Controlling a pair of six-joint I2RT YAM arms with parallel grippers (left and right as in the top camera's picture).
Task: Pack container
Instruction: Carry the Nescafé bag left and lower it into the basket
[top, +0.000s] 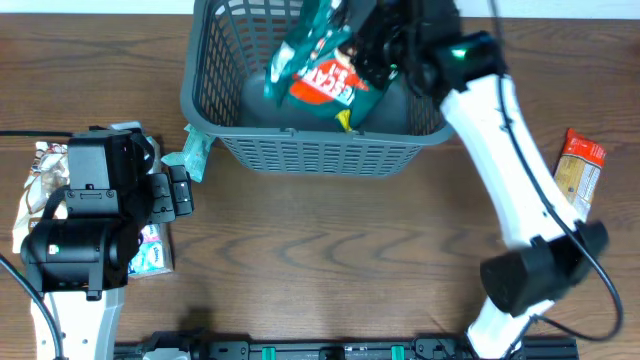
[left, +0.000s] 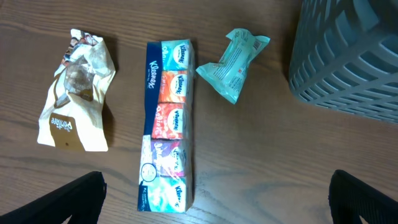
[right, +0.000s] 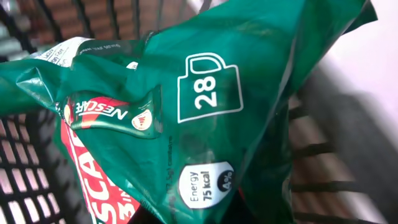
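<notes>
Overhead. The container (top: 315, 150) sits at the middle of the tabletop's (top: 330, 250) far edge, its top cut off by the frame. The right arm (top: 500, 190) reaches from the near right corner up over the container's right half. The right gripper (top: 370, 45) is above the interior. Its jaws are closed on the upper end of a green coffee bag (top: 320, 65), though the fingertips are covered by foil. The bag hangs tilted inside the rim, with a red panel facing up. An orange packet (top: 580, 170) lies near the right edge, well apart from the container. The left arm (top: 85, 225) stands over the left edge and partly covers a beige bag (top: 35, 190) and a tissue pack (top: 152, 252). A teal packet (top: 195, 155) lies just beside the container's near left corner.

Left wrist. The left gripper (left: 216, 186) has its jaws spread wide, with dark fingertips (left: 78, 199) in the two bottom corners of the frame and nothing held between them. The beige bag (left: 74, 93), crumpled, lies left. The tissue pack (left: 168, 124), a long strip of printed packets, is in the centre. The teal packet (left: 233, 62) lies between the strip and the container (left: 348, 56), touching neither.

Right wrist. The green coffee bag (right: 205, 112) fills the frame, showing "28" and "75 kcal" marks. The container's lattice wall (right: 25, 168) shows behind it. The jaws are not visible here.
</notes>
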